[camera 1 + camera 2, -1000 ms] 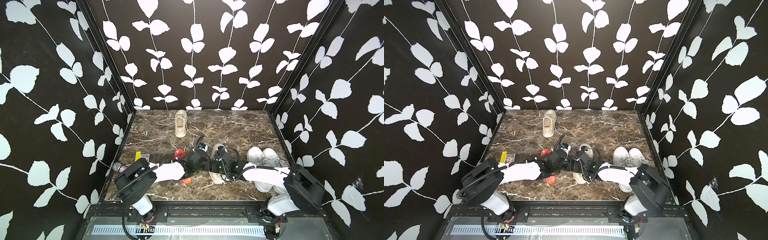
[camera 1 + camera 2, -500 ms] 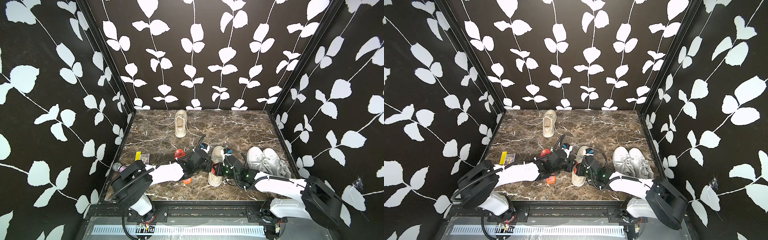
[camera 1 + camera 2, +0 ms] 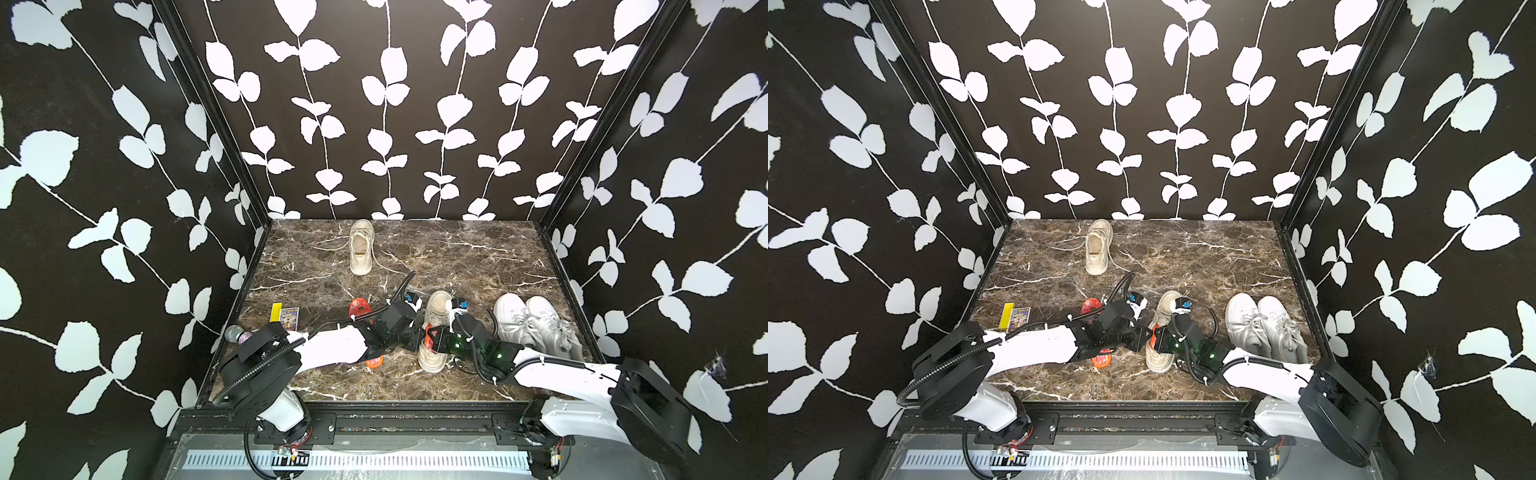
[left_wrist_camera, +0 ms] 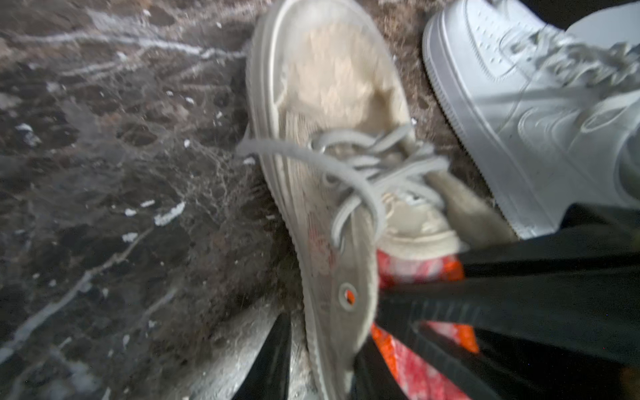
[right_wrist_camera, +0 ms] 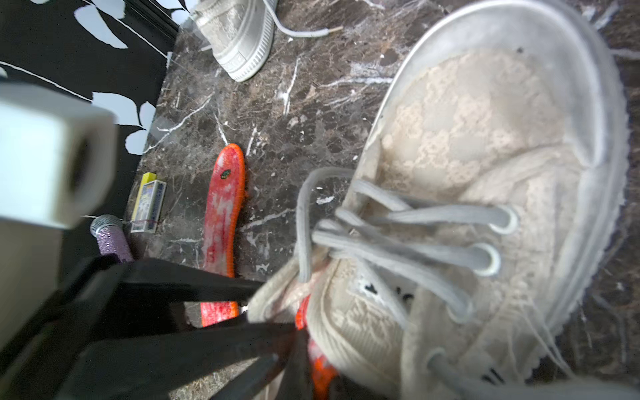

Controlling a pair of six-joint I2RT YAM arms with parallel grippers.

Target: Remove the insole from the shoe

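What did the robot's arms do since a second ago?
The right arm swung nearer the camera, the right end effector staying shut on the orange insole in the beige lace-up shoe. The left end effector loosened on the shoe's side. The white sneakers stayed put.

white sneakers (image 3: 536, 324) flank the beige shoe (image 3: 436, 305) rightward, loose insole (image 3: 358, 309) leftward; far marble (image 3: 457, 257) holds the other beige shoe.

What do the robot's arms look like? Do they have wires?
The left arm and right arm have smooth white shells with chunky black joints. A ribbed black hose runs along the left arm. The right arm has thin black cables and green lights near its wrist. The fingers are long, flat and black.
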